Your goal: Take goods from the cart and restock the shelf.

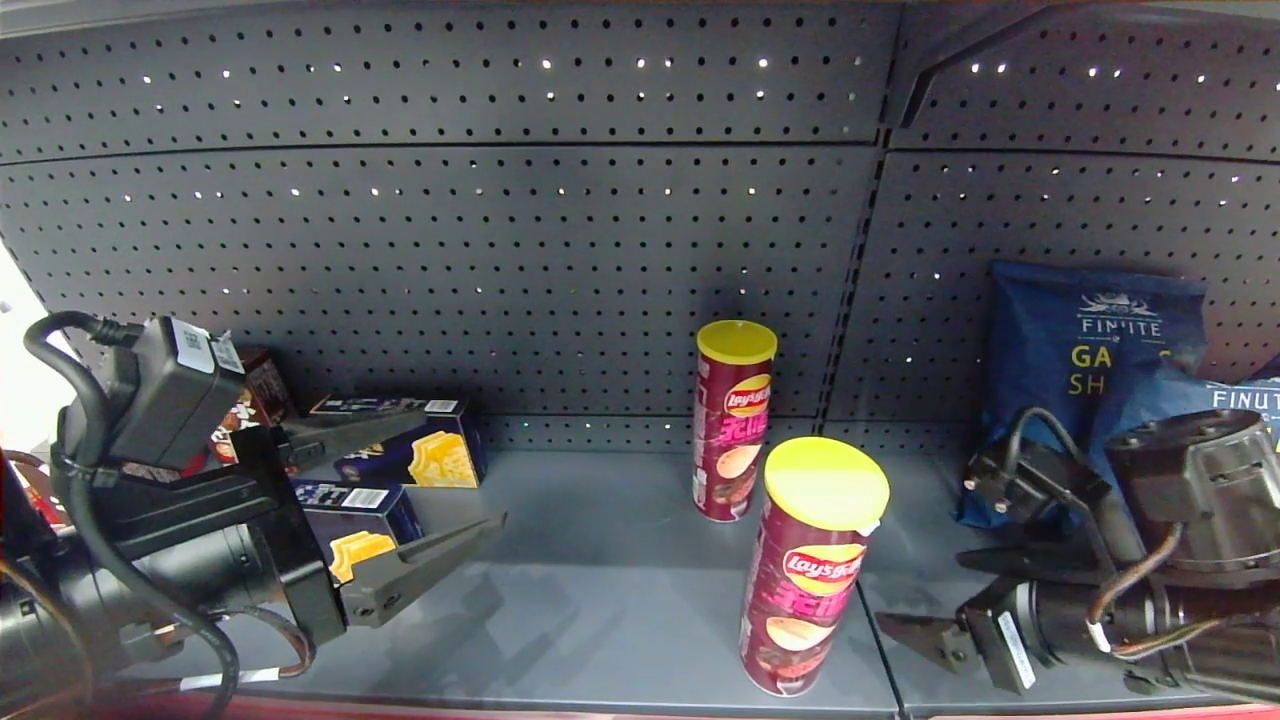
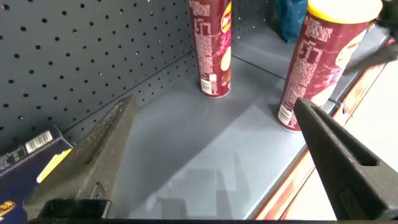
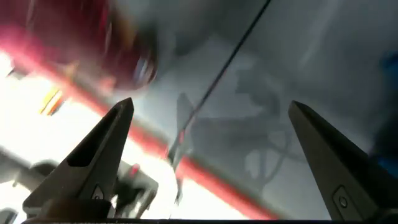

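Two chip cans stand upright on the shelf [image 1: 600, 600]: the far can [image 1: 735, 420] by the back panel [image 1: 500, 250], the near can [image 1: 810, 570] close to the front edge. Two blue boxes lie at the left, the rear box [image 1: 420, 455] behind the front box [image 1: 365, 515]. Two blue bags lean at the right, the big bag [image 1: 1085, 350] partly behind the side bag [image 1: 1240, 400]. Your left gripper [image 1: 470, 468] hangs level beside the boxes, fingers spread wide, holding nothing. Your right gripper [image 1: 925, 590] sits low, right of the near can, likewise wide open and empty.
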Available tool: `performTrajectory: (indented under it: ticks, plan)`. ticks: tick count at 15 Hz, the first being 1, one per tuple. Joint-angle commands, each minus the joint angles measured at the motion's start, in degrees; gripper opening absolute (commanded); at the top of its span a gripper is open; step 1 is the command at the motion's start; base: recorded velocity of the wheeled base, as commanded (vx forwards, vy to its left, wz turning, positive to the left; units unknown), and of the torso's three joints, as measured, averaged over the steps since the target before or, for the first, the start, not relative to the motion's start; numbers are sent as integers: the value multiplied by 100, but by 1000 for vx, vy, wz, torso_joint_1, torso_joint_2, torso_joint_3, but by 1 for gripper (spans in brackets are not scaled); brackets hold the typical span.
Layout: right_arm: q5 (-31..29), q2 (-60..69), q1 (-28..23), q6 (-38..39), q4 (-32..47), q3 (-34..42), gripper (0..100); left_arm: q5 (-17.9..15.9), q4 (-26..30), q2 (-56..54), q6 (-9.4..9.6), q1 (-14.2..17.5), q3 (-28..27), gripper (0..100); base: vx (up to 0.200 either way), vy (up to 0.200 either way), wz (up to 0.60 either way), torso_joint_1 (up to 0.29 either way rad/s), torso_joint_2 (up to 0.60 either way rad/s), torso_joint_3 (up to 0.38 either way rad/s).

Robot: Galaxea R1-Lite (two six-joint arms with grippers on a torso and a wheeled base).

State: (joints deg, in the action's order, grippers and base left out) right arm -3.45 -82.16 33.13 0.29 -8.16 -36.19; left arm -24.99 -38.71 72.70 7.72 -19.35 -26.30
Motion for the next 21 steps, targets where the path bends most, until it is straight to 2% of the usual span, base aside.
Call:
performTrajectory:
  ticks: [1, 7, 13, 21]
  plan:
    - [-130, -555, 53, -12, -336, -90, 100, 3, -5, -2, 2, 1, 28, 100, 0, 0, 0, 0, 0, 0]
    - [-191, -801, 79, -12, -327, -257, 100, 3, -5, 16, -7, 10, 10, 100, 0, 0, 0, 0, 0, 0]
    - [-191, -1118, 360, -12, -353, -476, 100, 3, -5, 16, -7, 10, 19, 100, 0, 0, 0, 0, 0, 0]
    - [-191, -1214, 360, -12, -345, -538, 100, 3, -14, 42, -7, 10, 10, 100, 0, 0, 0, 0, 0, 0]
